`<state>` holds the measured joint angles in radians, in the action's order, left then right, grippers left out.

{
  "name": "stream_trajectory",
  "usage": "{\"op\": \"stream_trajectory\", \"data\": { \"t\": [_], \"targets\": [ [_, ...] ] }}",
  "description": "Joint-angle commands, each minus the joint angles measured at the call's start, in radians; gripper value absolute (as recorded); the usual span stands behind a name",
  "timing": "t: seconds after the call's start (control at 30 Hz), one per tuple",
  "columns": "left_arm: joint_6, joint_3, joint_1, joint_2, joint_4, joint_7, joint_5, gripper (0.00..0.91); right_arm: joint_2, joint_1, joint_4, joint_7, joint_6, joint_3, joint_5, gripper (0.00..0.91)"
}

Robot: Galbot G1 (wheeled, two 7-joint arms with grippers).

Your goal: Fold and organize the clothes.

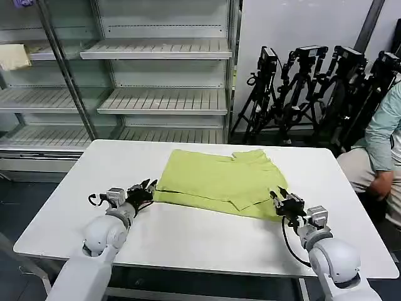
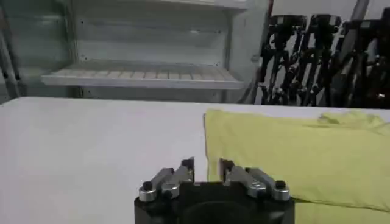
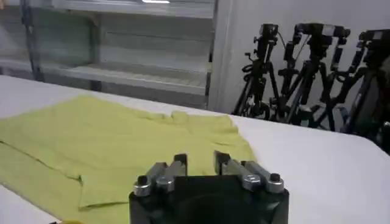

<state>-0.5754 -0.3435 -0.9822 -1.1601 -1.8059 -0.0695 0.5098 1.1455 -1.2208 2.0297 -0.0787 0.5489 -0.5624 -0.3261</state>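
Resting on the white worktop (image 1: 188, 238), the lime-green T-shirt (image 1: 219, 182) lay partly folded near its middle. My left hand (image 1: 148, 189) sat at the shirt's near left corner, fingers apart and empty. My right hand (image 1: 283, 202) sat at the near right corner, fingers apart too.

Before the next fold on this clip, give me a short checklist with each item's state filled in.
1. T-shirt fully on the white table, no edge hanging off: ok.
2. Left claw open and empty, at the shirt's near-left corner: ok.
3. Right claw open and empty, at the near-right corner: ok.
4. Shirt lying flat: not ok, the near-right part is doubled over in a loose flap and the far-right edge is bunched.
5. Either claw touching fabric yet: cannot tell.
6. Printed graphic facing down: cannot tell, the upper face is plain green.
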Motion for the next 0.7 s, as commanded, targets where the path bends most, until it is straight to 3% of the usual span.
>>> {"op": "stream_trajectory", "data": {
  "t": [0.03, 0.1, 0.13, 0.17, 0.2, 0.33, 0.7],
  "targets": [
    [-0.002, 0.009, -0.112, 0.024, -0.132, 0.004, -0.007, 0.907, -0.009, -0.150, 0.123, 0.015, 0.029, -0.053, -0.021, 0.907],
    [-0.003, 0.023, -0.113, 0.025, -0.111, 0.005, -0.034, 0.907, -0.007, -0.197, 0.138, 0.015, 0.029, -0.064, 0.011, 0.907],
    [-0.003, 0.028, -0.110, 0.025, -0.092, 0.006, -0.046, 0.907, -0.005, -0.219, 0.138, 0.015, 0.029, -0.071, 0.024, 0.363],
    [-0.003, 0.030, -0.105, 0.025, -0.076, 0.005, -0.048, 0.705, -0.006, -0.234, 0.138, 0.019, 0.030, -0.074, 0.023, 0.000],
    [-0.003, 0.031, -0.097, 0.024, -0.053, 0.009, -0.049, 0.010, -0.007, -0.255, 0.137, 0.034, 0.030, -0.074, 0.012, 0.000],
    [-0.003, 0.027, -0.054, 0.022, 0.030, 0.000, -0.058, 0.010, -0.001, -0.291, 0.106, 0.079, 0.029, -0.072, -0.014, 0.000],
    [-0.004, 0.060, -0.032, 0.016, 0.069, 0.005, -0.055, 0.020, -0.001, -0.219, 0.038, 0.070, 0.027, -0.063, -0.062, 0.000]
  ]
}}
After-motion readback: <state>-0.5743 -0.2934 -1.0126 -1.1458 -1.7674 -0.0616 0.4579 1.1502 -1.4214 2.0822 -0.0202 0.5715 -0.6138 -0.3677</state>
